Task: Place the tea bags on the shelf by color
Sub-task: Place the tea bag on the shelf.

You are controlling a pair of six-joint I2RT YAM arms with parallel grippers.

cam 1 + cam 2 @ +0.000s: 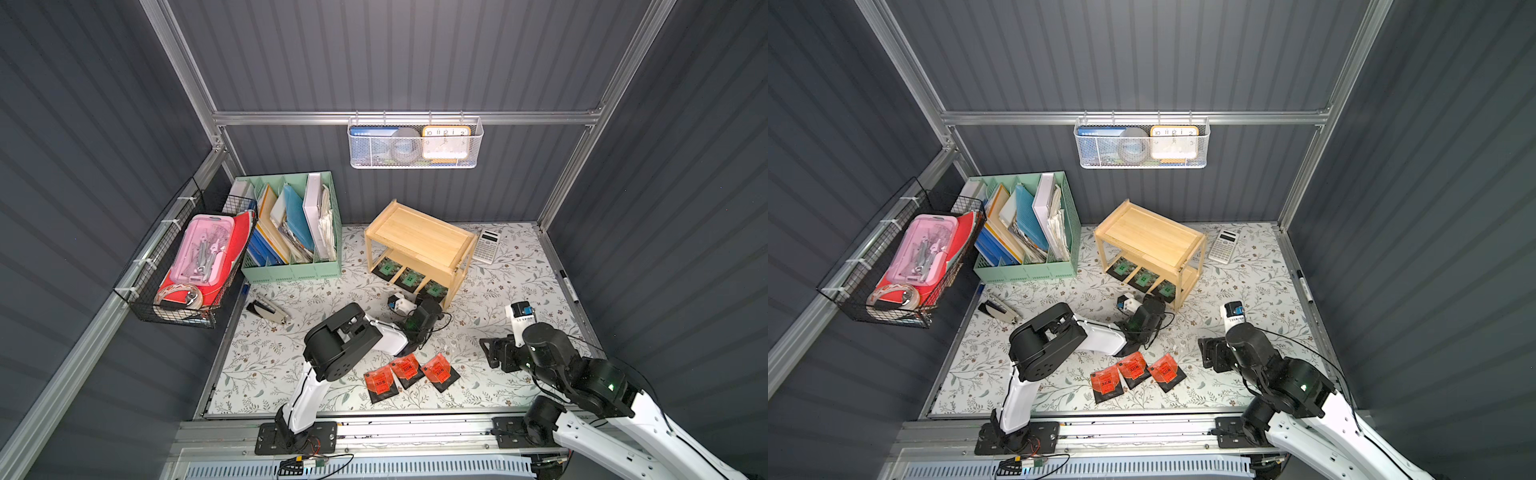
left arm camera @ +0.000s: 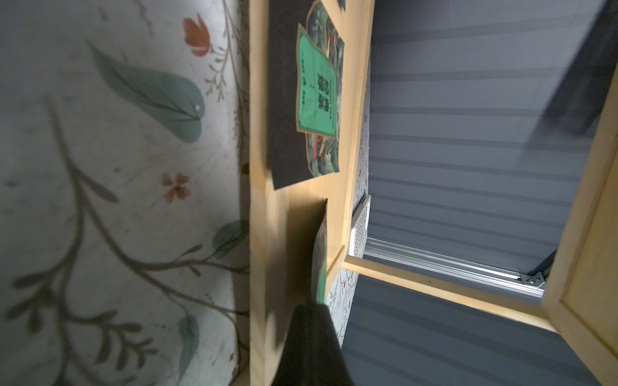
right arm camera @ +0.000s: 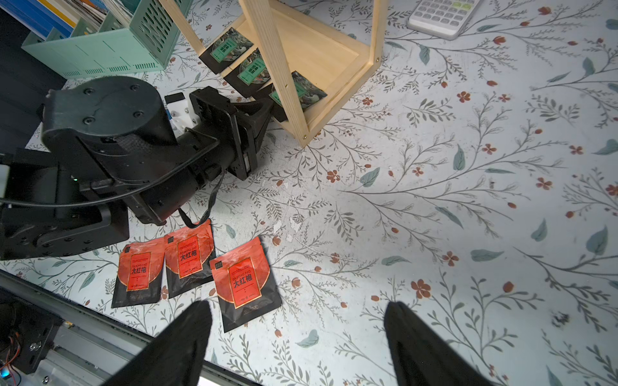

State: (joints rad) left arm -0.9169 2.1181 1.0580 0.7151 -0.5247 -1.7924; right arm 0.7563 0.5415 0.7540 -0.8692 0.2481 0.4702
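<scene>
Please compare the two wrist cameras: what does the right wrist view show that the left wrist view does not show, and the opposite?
Only the right wrist view: three red tea bags lying on the table, the green file organizer, and the open right gripper. Only the left wrist view: the back wall seen through the shelf, and the underside of its upper board. Both: the shelf's lower board with green tea bags, the floral table cover, and the left gripper, shut on the edge of one green tea bag.
</scene>
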